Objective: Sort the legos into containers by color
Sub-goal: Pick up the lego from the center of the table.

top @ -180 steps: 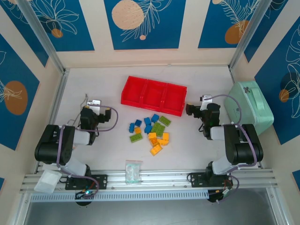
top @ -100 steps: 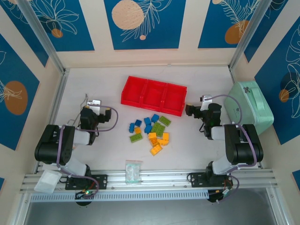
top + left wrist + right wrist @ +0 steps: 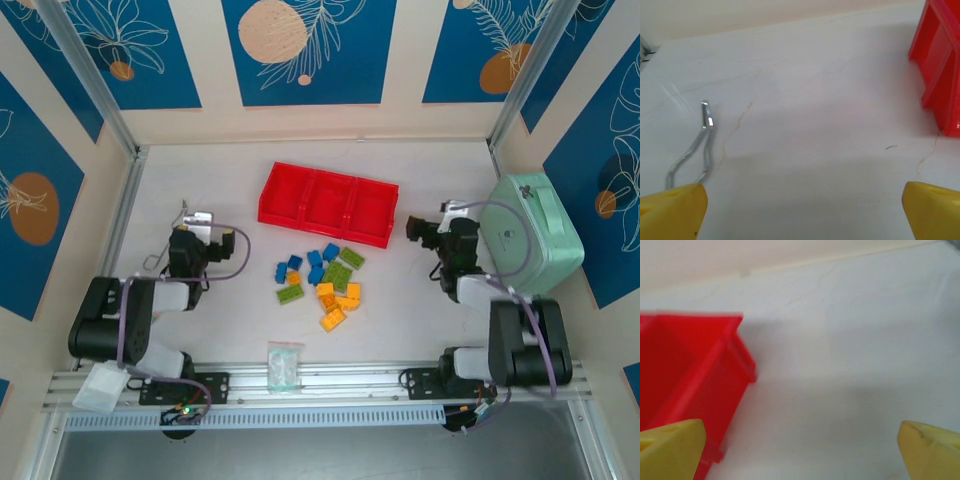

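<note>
"So where are the bricks (image 3: 320, 283)?"

"All loose on the counter (image 3: 200, 170), bunched just in front of the red tray (image 3: 300, 222), with blue, green and orange mixed together."

"And the arms?"

"The left fingers (image 3: 672, 210) are spread wide over bare counter, left of the tray and well apart from it. The right fingers (image 3: 670, 447) are spread wide too, near the tray's right end, between it and the green case (image 3: 535, 235)."

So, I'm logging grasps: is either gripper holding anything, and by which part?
Nothing is held: the left gripper and the right gripper are both open and empty.
</note>
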You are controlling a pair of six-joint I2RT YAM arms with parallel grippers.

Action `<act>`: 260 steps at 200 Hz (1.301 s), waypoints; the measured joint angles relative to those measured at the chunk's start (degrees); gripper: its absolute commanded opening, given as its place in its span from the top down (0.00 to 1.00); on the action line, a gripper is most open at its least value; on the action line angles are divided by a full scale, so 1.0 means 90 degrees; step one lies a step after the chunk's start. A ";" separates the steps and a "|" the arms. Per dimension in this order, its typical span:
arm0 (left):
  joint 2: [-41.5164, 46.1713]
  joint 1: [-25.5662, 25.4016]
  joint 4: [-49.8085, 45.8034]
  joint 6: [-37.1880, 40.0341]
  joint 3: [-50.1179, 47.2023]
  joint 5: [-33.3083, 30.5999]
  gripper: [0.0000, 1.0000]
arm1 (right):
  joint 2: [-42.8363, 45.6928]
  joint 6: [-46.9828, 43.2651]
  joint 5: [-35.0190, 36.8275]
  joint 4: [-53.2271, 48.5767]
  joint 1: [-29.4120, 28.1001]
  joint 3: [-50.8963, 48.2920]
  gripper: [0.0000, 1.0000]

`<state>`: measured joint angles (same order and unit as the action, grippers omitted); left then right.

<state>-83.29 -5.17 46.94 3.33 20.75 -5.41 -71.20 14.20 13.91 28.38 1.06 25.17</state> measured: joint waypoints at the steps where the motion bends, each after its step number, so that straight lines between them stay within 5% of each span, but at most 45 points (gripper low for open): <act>1: 0.0053 -0.0007 -0.0049 0.0000 0.0010 -0.0017 0.01 | 0.0051 0.0027 0.0010 -0.0051 0.0010 0.0017 0.01; 45: 0.1683 -0.0221 -0.1904 -0.0794 0.0755 -0.0304 0.01 | 0.2193 0.2137 -0.0814 -0.2450 0.1353 0.1090 0.01; 90: 0.2601 -0.0250 -0.4716 -0.2278 0.1882 0.0311 0.01 | 0.2589 0.2834 -0.2781 -0.4624 0.1377 0.1569 0.01; 124: 0.2897 -0.0279 -0.7074 -0.2698 0.2722 0.1124 0.01 | 0.2365 0.2776 -0.3531 -0.6144 0.0376 0.2293 0.02; 173: 0.3160 -0.0299 -0.9192 -0.2506 0.3368 0.2399 0.01 | 0.1134 0.2652 -0.3075 -0.7218 -0.1950 0.2584 0.06; 260: 0.4498 -0.0335 -0.9508 -0.2679 0.2375 0.3385 0.01 | -0.1501 0.1229 -0.2511 -0.7261 -0.2771 0.3922 0.13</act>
<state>-42.81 -8.19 -38.63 -20.78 42.13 25.06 -84.71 25.26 -8.69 -36.97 -23.88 60.47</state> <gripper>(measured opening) 0.994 0.871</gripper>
